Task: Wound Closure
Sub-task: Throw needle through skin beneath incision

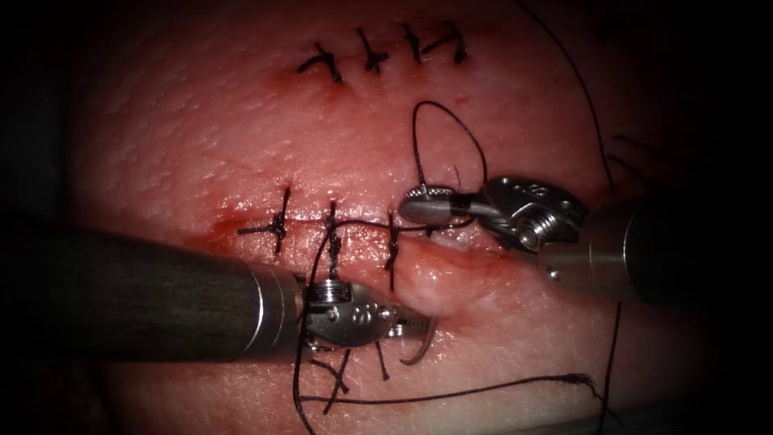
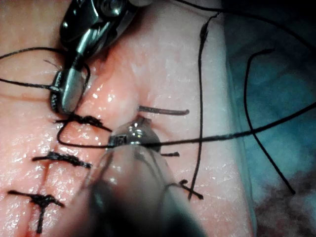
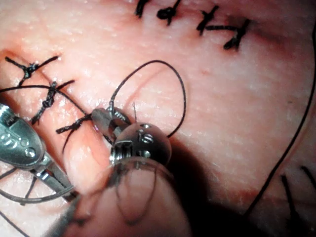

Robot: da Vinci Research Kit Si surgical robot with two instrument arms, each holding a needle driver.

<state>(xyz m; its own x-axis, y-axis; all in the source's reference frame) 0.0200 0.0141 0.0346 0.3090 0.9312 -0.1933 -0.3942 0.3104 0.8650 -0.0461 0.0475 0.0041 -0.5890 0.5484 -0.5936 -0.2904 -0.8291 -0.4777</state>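
The cut runs crosswise over the tissue. Three dark stitches close its left part, and the right part gapes. My left tool lies on the near side of the cut, jaws shut on the curved needle near one end. The needle hangs outside the tissue beside the near lip and also appears in both wrist views. My right tool rests on the far edge of the open part, jaws shut on the thread. A thread loop arches from its tip.
A second row of tied stitches crosses the tissue farther back. Red fluid stains the cut's left end. Long slack thread trails along the front edge, another strand runs down the right, and cut thread ends lie under the left tool.
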